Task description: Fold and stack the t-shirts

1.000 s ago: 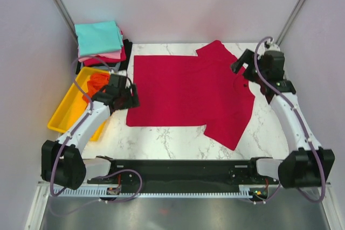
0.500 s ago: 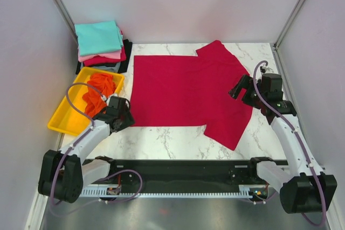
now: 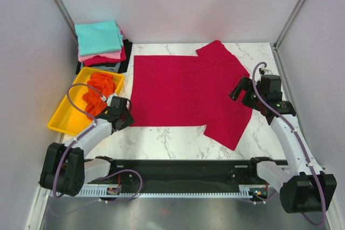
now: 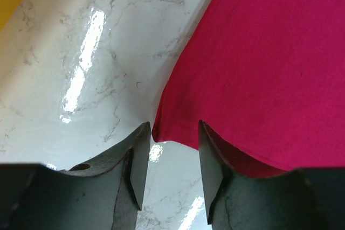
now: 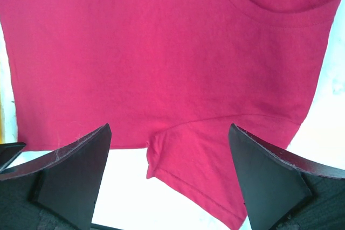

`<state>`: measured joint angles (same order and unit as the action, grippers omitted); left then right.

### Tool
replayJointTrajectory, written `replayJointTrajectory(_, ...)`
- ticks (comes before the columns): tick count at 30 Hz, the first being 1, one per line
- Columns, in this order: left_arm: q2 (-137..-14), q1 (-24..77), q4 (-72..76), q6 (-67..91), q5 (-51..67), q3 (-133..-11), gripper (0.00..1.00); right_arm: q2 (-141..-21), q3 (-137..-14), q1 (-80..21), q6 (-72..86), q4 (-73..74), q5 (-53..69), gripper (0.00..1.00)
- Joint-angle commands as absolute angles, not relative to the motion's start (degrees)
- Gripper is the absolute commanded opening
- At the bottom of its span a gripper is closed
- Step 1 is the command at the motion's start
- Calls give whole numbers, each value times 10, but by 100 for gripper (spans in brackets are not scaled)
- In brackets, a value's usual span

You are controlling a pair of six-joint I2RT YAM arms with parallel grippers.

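Jaws of the left gripper [image 4: 172, 133] stand partly apart, low over the white marble tabletop [image 3: 161, 138], with the near left hem corner of the crimson t-shirt [image 3: 183, 92] lying in the gap between their tips. The cloth does not look pinched, and whether either tip touches it cannot be told. The left arm stretches forward from its base and bends inward, its wrist just beside that corner.

The right arm reaches up along the right side of the tabletop, its wrist turned inward above the collar end of the shirt. The right gripper [image 3: 242, 94] has its jaws spread wide and holds nothing. Its wrist camera looks down on the neckline [image 5: 269, 9] and one sleeve [image 5: 205, 187].

The crimson t-shirt lies flat in the middle of the tabletop, hem to the left, collar to the right, both sleeves spread out. In the top view the right gripper covers most of the neckline.

At the far left corner sits a stack of folded t-shirts [image 3: 102, 47]: teal on top, pink and red below. The lowest, dark layers are mostly hidden, so their colours are hard to tell.

Just in front of the stack is a yellow tray [image 3: 64, 117] with an orange t-shirt [image 3: 99, 92] bunched inside. The left arm's cable loops across both.
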<state>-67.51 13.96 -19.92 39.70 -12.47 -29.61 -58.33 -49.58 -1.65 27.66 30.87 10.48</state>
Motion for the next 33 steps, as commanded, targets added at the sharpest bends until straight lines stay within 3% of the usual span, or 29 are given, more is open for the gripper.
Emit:
replayJointTrajectory(1,-686,137,-178,417,-150,-301,46,-581,-476,-17,272,311,101,98)
replayJointTrajectory(10,-710,137,-176,411,-163,-312,23,-510,-398,-25,343,350,47,98)
replayJointTrajectory(14,-709,137,-160,396,-156,-309,2,-479,-369,-77,381,397,0,98)
replayJointTrajectory(25,-681,137,-120,374,-136,-287,2,-484,-338,-261,532,488,-135,96)
replayJointTrajectory(29,-674,140,-114,368,-132,-282,2,-491,-334,-297,572,502,-156,80)
replayJointTrajectory(33,-658,142,-106,364,-125,-274,2,-575,-339,-297,579,487,-155,81)
